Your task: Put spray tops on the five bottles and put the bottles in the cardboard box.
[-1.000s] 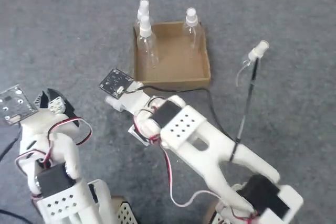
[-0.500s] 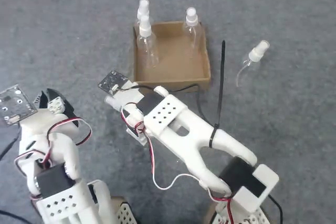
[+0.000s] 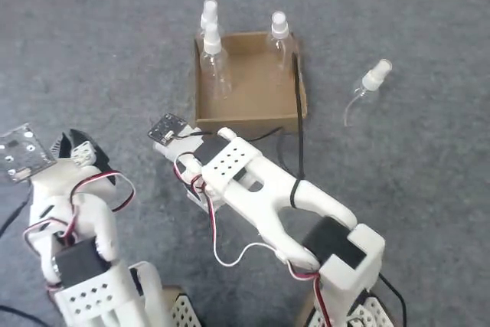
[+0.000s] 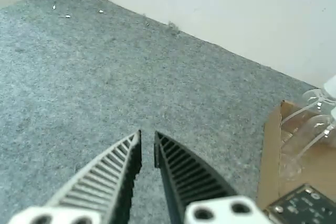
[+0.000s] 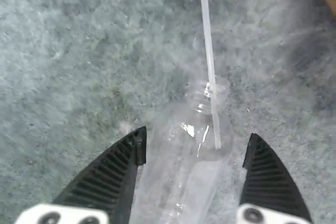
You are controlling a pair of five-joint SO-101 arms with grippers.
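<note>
The right arm has been lowered near the centre of the high view. The right gripper (image 5: 193, 140) is opened wide around a clear, topless plastic bottle (image 5: 184, 182) lying on the grey tabletop (image 5: 52, 24), so a pickup is probably intended. The left gripper (image 4: 148, 148) is held nearly closed, empty.

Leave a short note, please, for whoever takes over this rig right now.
Left hand: shut, empty, above the carpet.
Right hand: open, straddling an uncapped bottle that lies on the carpet; a thin white tube runs to its neck.
Done: three capped bottles stand at the cardboard box, at least two of them inside.
Loose spray top lies on the carpet beside the box.
Left: cap the lying bottle, box it, then finish the rest.
</note>
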